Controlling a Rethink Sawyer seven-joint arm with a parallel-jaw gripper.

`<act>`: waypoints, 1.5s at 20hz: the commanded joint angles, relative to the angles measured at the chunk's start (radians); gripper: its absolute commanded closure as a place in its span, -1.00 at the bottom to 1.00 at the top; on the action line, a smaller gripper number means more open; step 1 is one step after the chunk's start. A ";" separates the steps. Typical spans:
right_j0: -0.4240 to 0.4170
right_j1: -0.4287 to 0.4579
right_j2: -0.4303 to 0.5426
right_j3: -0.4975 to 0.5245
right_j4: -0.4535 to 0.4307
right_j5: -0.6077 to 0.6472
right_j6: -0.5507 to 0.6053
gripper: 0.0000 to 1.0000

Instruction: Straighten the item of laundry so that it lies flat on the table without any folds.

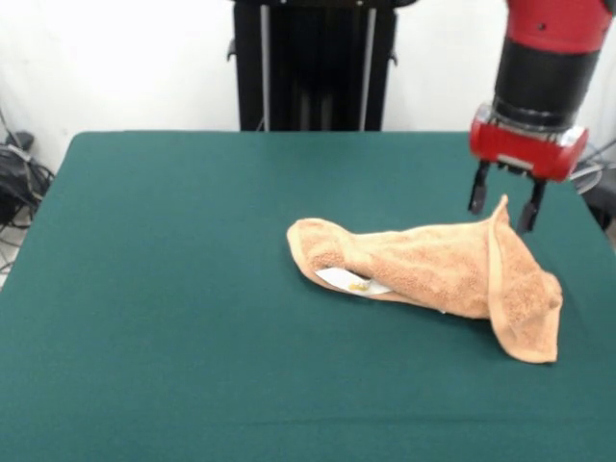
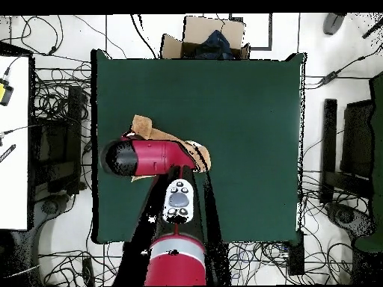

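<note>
- Item of laundry [image 1: 438, 274]: an orange-tan terry towel, rolled and folded into a long bundle on the table [image 1: 173, 289]. In the front view it lies toward 4 o'clock of the table's centre; in the overhead view it lies toward 9 o'clock, mostly hidden under the arm.
- Raised fold [image 1: 500, 217]: one edge of the towel stands up in a peak at the bundle's 1 o'clock end, right between the fingertips.
- White tag [image 1: 348, 280]: shows under the bundle at its 9 o'clock end.
- Gripper [image 1: 502, 203]: its two dark fingers [image 1: 477, 189] stand apart, one on each side of the raised fold. They do not pinch the cloth.
- Handling, as a judgement: the cloth is light, soft and limp, and its pile should grip the felt-like top, so dragging may bunch it.
- Best hold, as a judgement: a free edge or corner, such as the raised peak, lifted and drawn outward to unroll the layers.
</note>
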 commanded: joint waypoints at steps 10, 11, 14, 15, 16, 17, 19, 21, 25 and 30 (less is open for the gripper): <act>-0.165 0.246 0.273 -0.058 -0.036 -0.255 0.001 -1.00; -0.173 0.258 0.284 -0.069 -0.040 -0.259 -0.004 -1.00; -0.213 0.304 0.348 -0.099 -0.061 -0.292 -0.024 -1.00; -0.218 0.315 0.359 -0.110 -0.065 -0.295 -0.027 -1.00; -0.228 0.323 0.378 -0.116 -0.068 -0.302 -0.027 -1.00; -0.231 0.325 0.386 -0.121 -0.070 -0.302 -0.027 -1.00; -0.247 0.335 0.419 -0.129 -0.083 -0.305 -0.032 -1.00; -0.265 0.354 0.454 -0.139 -0.098 -0.318 -0.036 -1.00; -0.318 0.370 0.542 -0.131 -0.138 -0.319 -0.048 -1.00; -0.354 0.367 0.599 -0.123 -0.161 -0.286 -0.047 -1.00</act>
